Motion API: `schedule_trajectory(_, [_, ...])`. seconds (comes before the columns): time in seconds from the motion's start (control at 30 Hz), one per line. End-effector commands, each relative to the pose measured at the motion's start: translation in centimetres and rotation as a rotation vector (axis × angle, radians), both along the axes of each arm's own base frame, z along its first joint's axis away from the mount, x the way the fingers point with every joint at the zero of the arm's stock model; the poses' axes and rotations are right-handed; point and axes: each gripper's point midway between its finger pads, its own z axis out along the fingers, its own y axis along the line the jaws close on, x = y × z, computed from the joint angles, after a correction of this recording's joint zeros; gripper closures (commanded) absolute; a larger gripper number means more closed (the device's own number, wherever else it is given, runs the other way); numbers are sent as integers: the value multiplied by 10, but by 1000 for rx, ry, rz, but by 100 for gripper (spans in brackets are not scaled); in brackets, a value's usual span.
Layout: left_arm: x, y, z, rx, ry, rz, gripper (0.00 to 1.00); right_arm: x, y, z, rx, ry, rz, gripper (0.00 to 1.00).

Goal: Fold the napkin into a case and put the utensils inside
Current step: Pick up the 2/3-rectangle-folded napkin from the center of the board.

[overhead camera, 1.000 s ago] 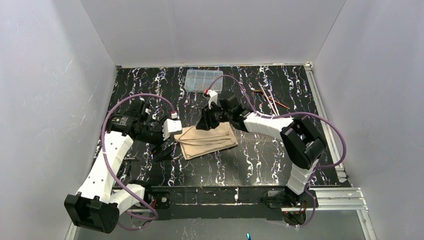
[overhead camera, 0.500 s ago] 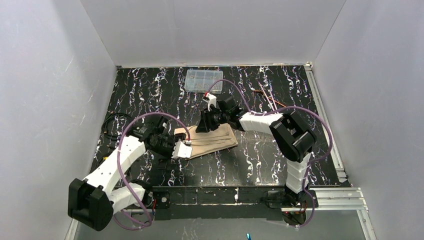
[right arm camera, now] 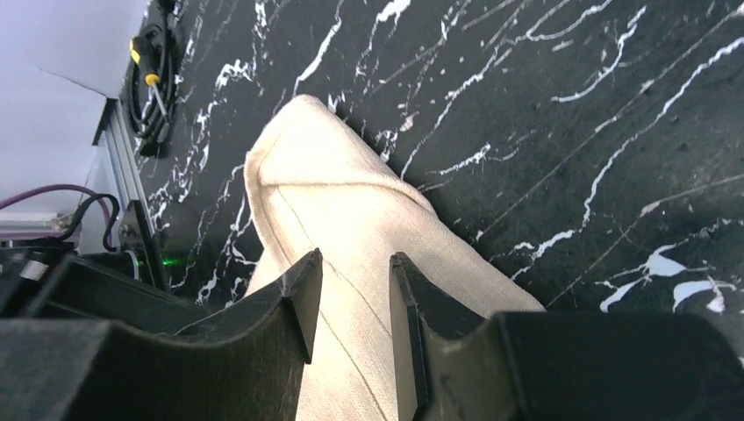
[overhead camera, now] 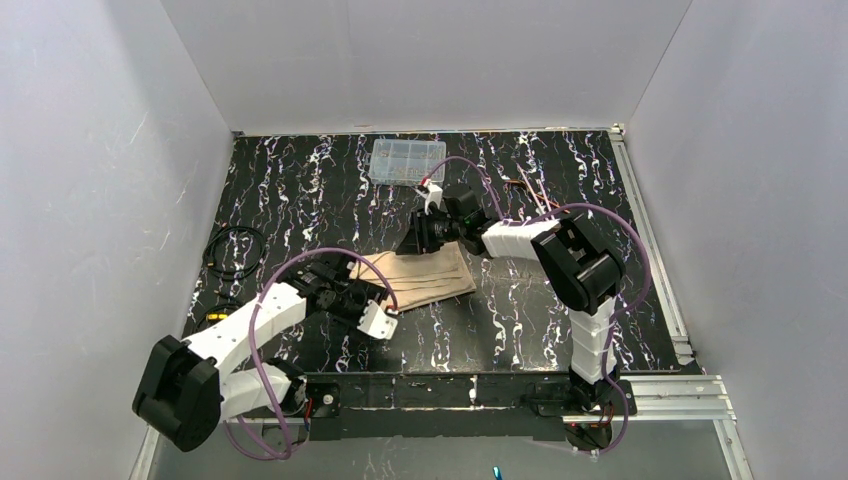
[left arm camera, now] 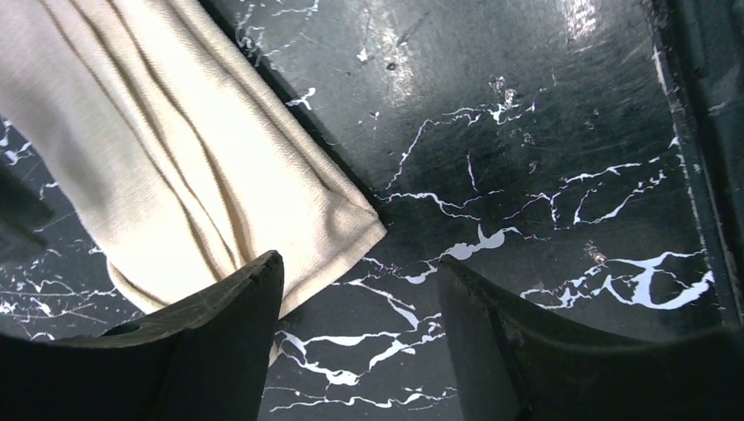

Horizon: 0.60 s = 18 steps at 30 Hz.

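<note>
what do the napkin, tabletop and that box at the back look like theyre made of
Napkin: woven cloth, matte beige; the weave and soft folds show.
Tabletop: hard and glossy, black with white marble-like veins, probably a printed or laminate surface; it reflects light.
Box: clear plastic, judging by its see-through compartments.

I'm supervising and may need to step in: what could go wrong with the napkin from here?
The left gripper, jaws open, reaches only a corner of the napkin; closing there could miss or pinch one layer and undo the folds. The right gripper sits open over the far edge, so the cloth may slide if dragged.
</note>
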Motion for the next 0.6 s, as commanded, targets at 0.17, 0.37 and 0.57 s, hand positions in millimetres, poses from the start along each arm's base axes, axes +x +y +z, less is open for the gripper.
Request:
schedule_trajectory(0.17, [-1, -1, -24, 35, -48, -95, 39, 5, 13, 23, 120, -53, 20, 60])
schedule_trajectory(0.37, [10, -3, -39, 63, -104, -123, 44, 4, 17, 13, 135, -20, 21, 62])
schedule_trajectory(0.57, [17, -2, -48, 91, -126, -133, 62, -2, 13, 0, 119, 1, 23, 64])
